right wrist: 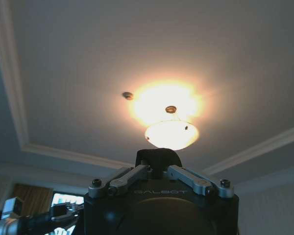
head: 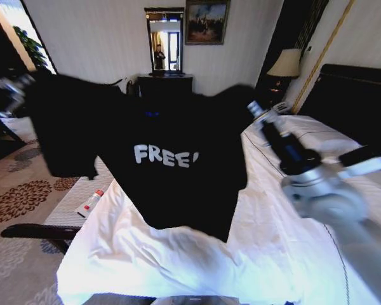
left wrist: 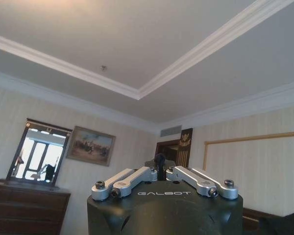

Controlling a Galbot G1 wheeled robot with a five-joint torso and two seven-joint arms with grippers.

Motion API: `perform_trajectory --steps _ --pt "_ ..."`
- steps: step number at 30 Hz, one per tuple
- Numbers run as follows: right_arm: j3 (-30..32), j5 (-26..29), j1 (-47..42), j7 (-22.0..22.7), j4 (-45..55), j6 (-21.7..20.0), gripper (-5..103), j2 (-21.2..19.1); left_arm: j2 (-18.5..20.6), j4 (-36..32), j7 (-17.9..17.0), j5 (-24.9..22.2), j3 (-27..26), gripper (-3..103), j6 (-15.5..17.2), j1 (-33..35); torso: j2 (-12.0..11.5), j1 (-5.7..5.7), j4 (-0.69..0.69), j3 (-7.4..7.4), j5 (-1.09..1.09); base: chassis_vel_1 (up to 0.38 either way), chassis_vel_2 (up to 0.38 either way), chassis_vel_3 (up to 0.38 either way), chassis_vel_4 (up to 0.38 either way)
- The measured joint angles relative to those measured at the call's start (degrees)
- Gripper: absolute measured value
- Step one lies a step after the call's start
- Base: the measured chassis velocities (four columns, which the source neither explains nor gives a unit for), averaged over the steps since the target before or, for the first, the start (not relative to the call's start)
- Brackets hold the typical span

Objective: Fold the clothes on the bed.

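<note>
- Cloth, black and soft: the T-shirt [head: 171, 165] hangs spread in the air above the foot of the bed [head: 197, 260], its white "FREE!" lettering facing the head camera and its hem drooping to a loose, uneven edge just over the sheet.
- The left gripper [head: 13, 89] is raised at the shirt's left shoulder; in the left wrist view its metal fingers [left wrist: 132, 178] are drawn together on a small dark pinch of fabric, so the left gripper [left wrist: 160, 174] is clenched on the T-shirt.
- The right gripper [head: 257, 109] is raised at the other shoulder, its silver, jointed arm reaching in from the right; in its own wrist view the right gripper [right wrist: 158, 166] clamps a rounded fold of black cloth between its fingers [right wrist: 130, 177].
- The bed shows smooth white sheets with soft creases.
- A small white tube with a red cap [head: 90, 203] lies on the pale upholstered bench [head: 66, 210] with dark wooden arms, beside the bed's foot.
</note>
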Motion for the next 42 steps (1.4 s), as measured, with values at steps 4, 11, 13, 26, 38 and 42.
perform_trajectory --steps 4,11,13,26,38,42 --pt "6.8 4.7 -1.3 1.8 1.7 -0.1 1 -3.9 0.4 -1.7 -2.3 -4.2 -3.5 2 0.3 0.3 0.0 0.00 -0.02 0.00 -0.01 0.000 0.000 0.000 0.000" --pt "15.2 14.1 -2.2 10.9 1.6 -3.5 1 -8.5 1.8 -2.0 -5.8 -10.2 -5.3 2 2.2 -0.3 0.0 0.00 -0.01 0.00 0.00 0.000 0.000 0.000 0.000" --pt "13.5 14.8 -2.1 17.4 1.5 -6.5 1 -8.2 1.5 -1.8 -6.6 -8.3 -1.1 2 3.3 -0.3 0.0 0.00 -0.02 0.00 -0.02 0.000 0.000 0.000 0.000" --pt "-34.9 -8.7 -1.9 32.4 -17.3 -17.8 1 8.9 -2.7 14.1 -6.6 36.1 56.0 2 10.0 -12.3 0.0 0.02 0.01 0.02 0.03 0.000 0.000 0.000 0.000" --pt "-48.0 -19.1 9.8 28.5 -45.9 -12.0 1 23.2 -20.5 36.7 -9.2 50.4 86.2 2 8.2 -31.3 0.0 0.04 -0.01 0.02 0.00 0.000 0.000 0.000 0.000" --pt "-45.2 -19.4 10.0 23.7 -45.8 -8.9 1 24.2 -22.6 35.3 -8.8 51.2 84.9 2 7.4 -30.9 0.0 0.02 0.00 0.02 -0.01 0.000 0.000 0.000 0.000"
